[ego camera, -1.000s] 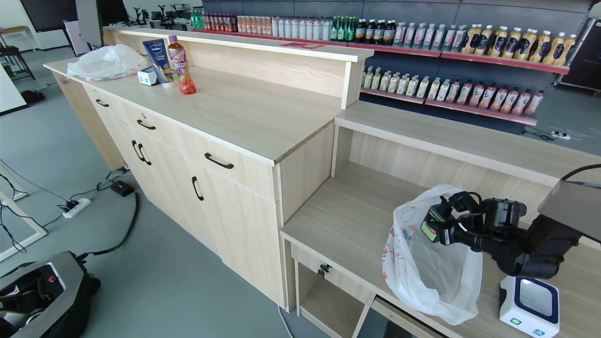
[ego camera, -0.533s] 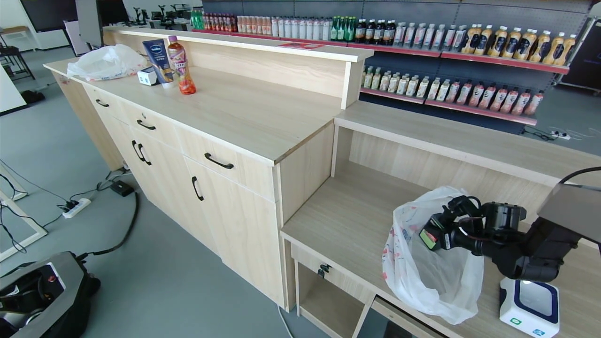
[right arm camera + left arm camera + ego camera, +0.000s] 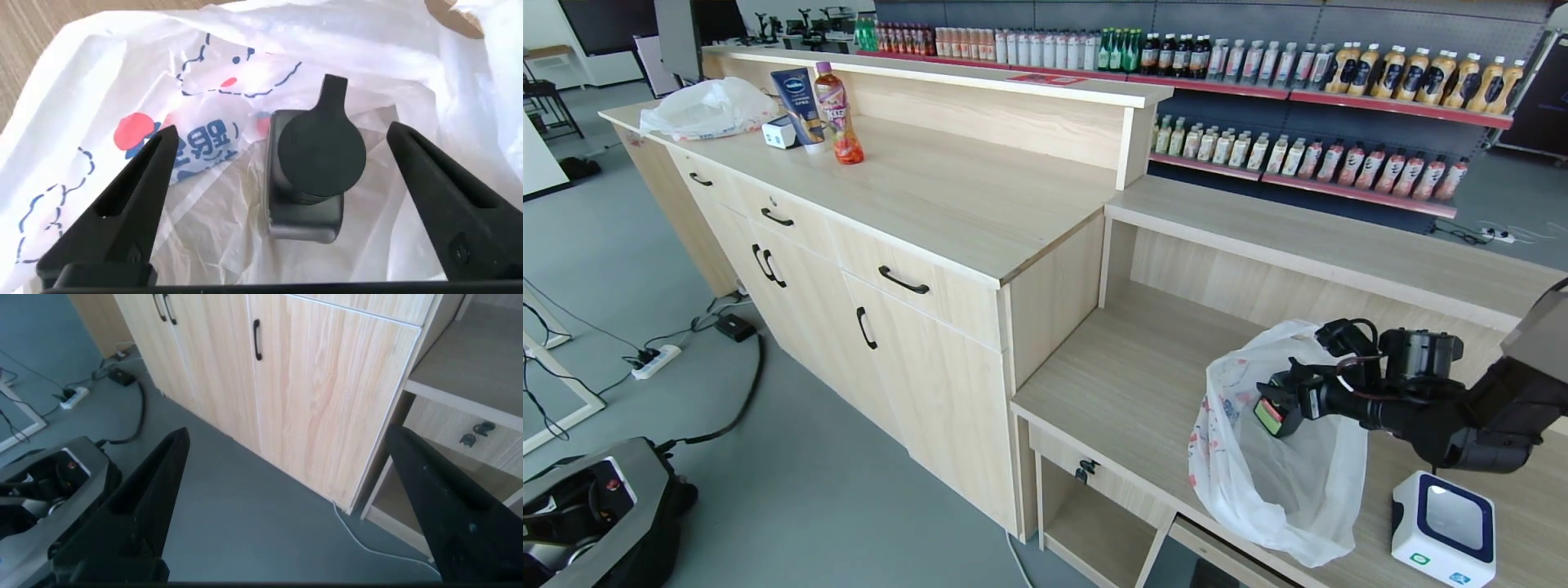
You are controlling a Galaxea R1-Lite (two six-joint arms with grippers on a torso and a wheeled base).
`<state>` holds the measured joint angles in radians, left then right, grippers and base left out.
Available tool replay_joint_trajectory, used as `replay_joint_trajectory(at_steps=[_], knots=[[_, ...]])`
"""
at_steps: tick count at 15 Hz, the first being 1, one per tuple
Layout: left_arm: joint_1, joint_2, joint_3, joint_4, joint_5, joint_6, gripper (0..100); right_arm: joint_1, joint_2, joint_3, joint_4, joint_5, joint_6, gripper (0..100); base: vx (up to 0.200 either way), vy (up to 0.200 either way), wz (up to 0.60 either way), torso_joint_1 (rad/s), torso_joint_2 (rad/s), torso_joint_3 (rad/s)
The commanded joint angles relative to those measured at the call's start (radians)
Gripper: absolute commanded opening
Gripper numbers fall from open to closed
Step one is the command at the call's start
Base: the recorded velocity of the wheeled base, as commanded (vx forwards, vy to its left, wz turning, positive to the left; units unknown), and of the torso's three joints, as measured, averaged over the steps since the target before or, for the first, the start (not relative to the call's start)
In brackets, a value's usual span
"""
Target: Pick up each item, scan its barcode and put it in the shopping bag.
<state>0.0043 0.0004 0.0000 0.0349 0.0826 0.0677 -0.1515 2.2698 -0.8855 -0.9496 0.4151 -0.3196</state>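
Note:
The white shopping bag [image 3: 1278, 474], printed with red and blue figures, stands open on the low counter at the right. My right gripper [image 3: 1270, 406] hangs over its mouth, open [image 3: 282, 135], with nothing between its fingers. Just below, a dark grey item [image 3: 310, 180] with a round black cap lies inside the shopping bag [image 3: 163, 98]. The white and blue barcode scanner [image 3: 1445, 527] sits right of the bag. On the far tall counter stand an orange drink bottle [image 3: 837, 114], a blue tube [image 3: 798, 98] and a small white box [image 3: 780, 132]. My left gripper [image 3: 286, 531] is open over the floor.
A second white plastic bag [image 3: 707, 108] lies at the far end of the tall counter [image 3: 947, 204]. Cabinet doors [image 3: 327, 384] with black handles face my left gripper. Cables and a power strip [image 3: 658, 359] lie on the grey floor. Shelves of bottles [image 3: 1298, 106] line the back.
The right gripper has risen slightly higher over the bag's mouth, and its arm has swung to the right. Things on the tall counter have not moved.

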Motion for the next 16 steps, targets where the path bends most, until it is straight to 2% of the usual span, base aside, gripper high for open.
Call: replay_joint_trajectory(at_steps=[1,3,5,6,7,10,12,14,16], knots=[[0.0,0.0,0.0,0.0,0.0,0.0,100,0.018,-0.375,0.083,0.203,-0.002,-0.003,100,0.0,0.0,0.0,0.0,0.0,0.0],[0.0,0.0,0.0,0.0,0.0,0.0,100,0.01,-0.598,0.163,0.315,-0.002,-0.004,100,0.0,0.0,0.0,0.0,0.0,0.0],[0.0,0.0,0.0,0.0,0.0,0.0,100,-0.002,-0.756,0.26,0.321,-0.004,-0.018,100,0.0,0.0,0.0,0.0,0.0,0.0],[0.0,0.0,0.0,0.0,0.0,0.0,100,-0.008,-0.808,0.301,0.321,-0.004,-0.065,100,0.0,0.0,0.0,0.0,0.0,0.0],[0.0,0.0,0.0,0.0,0.0,0.0,100,-0.031,-0.865,0.329,0.322,0.005,-0.111,100,0.0,0.0,-0.6,0.002,0.01,-0.002],[0.0,0.0,0.0,0.0,0.0,0.0,100,-0.051,-0.99,0.321,0.33,0.027,-0.111,100,0.0,0.0,-0.6,-0.009,0.0,0.002],[0.0,0.0,0.0,0.0,0.0,0.0,100,-0.117,-1.033,0.33,0.347,0.024,-0.121,100,0.0,0.0,-0.6,0.005,0.0,0.0],[0.0,0.0,0.0,0.0,0.0,0.0,100,-0.211,-1.052,0.333,0.437,0.019,-0.154,100,0.0,0.0,-0.6,-0.005,0.0,0.007],[0.0,0.0,0.0,0.0,0.0,0.0,100,-0.372,-1.047,0.338,0.631,0.019,-0.274,100,0.0,0.0,-0.6,0.0,0.0,0.002]])
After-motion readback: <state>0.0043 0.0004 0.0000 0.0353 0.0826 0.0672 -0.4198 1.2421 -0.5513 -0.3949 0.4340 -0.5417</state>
